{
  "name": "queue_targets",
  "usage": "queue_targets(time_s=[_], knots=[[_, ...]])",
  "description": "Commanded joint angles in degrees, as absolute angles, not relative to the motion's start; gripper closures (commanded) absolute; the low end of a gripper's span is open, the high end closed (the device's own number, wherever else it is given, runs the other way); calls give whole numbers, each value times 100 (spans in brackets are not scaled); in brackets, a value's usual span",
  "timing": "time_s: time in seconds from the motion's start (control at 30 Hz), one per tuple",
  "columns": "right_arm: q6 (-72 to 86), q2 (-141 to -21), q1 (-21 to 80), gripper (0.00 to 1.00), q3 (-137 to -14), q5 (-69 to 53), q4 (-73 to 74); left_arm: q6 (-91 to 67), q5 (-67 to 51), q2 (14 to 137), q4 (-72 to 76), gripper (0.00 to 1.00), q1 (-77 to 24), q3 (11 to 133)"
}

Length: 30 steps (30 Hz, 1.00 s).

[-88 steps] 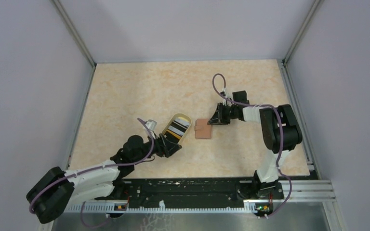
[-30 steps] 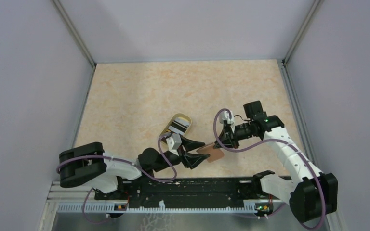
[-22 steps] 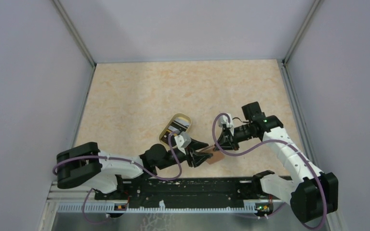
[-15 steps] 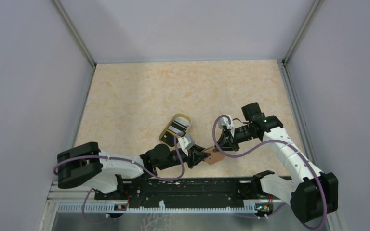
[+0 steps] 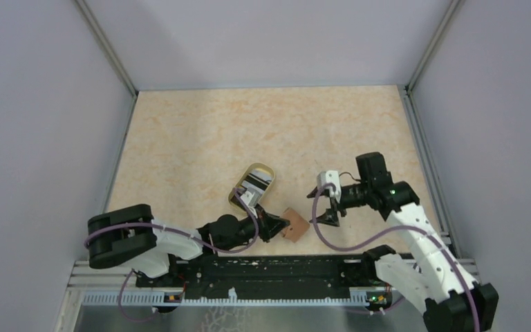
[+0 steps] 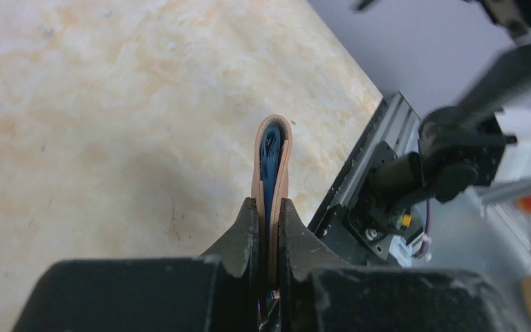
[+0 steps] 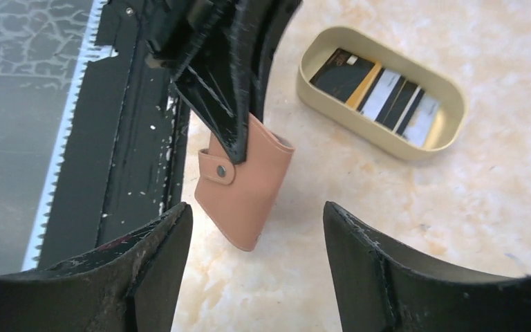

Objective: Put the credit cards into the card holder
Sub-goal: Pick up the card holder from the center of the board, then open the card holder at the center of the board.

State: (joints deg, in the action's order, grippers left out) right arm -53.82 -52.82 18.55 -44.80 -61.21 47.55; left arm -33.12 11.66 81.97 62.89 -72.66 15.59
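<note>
- Between the fingers of the left gripper (image 6: 268,207), the card holder (image 6: 274,159) stands on edge. It is pinched by its lower part, and its rounded fold points away from the wrist.
- A strip of blue lining shows between the 2 leather leaves, so the pocket is squeezed nearly flat.
- This grip seems meant to keep the holder steady and apparently lifted off the table (image 5: 249,124), so the other arm can feed cards in.
- The right gripper (image 5: 325,209) faces the holder from the opposite side with its jaws wide and nothing in them. In its wrist view the holder hangs between its 2 fingers, touching neither.
- The credit cards (image 7: 380,90) lie side by side in the oval dish (image 7: 357,123), beyond the holder and off to the left arm's side of the right gripper's fingers. None is in the holder yet.
- Open and empty, the right gripper looks free to fetch a card.
- No brand or writing can be read. The holder's tab carries a plain snap stud (image 7: 220,170). The cards show black, white and yellowish bands, and any print on them is too small to make out.
</note>
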Motion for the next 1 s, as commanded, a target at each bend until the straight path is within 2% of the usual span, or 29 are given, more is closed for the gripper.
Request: queue_targets(time_s=[0.0,0.1,0.27,0.4,0.47,0.57,0.77,0.97], knots=[[-6057,-4553,1916,33,-4021,-6487,4455,-5335,2085,8551,6856,100,-7312,1716],[-6619,-4522,1924,36,-3679,-6609,4482,-5894,2320,8954,6558,100,-7382,2161],[-6257,-4777,2249,42,-3466,-5652,3867,-6356,2950,9309,6128,100,-7541,2542],[-5984,-5062,2460,60,-3457,-5093,3596,-6459,3339,9339,6185,100,-7625,2525],[-5914,-5203,2507,65,-3479,-4978,3539,-6452,3455,9303,6201,100,-7648,2499],[-5745,-5226,2544,65,-3430,-4896,3326,-6408,3438,9282,6258,100,-7663,2496],[-5507,-5234,2580,59,-3323,-4802,3028,-6158,3319,9398,6707,100,-7703,2485],[-5683,-5318,2620,55,-3317,-5218,3290,-5674,3262,9455,7044,100,-7732,2565]])
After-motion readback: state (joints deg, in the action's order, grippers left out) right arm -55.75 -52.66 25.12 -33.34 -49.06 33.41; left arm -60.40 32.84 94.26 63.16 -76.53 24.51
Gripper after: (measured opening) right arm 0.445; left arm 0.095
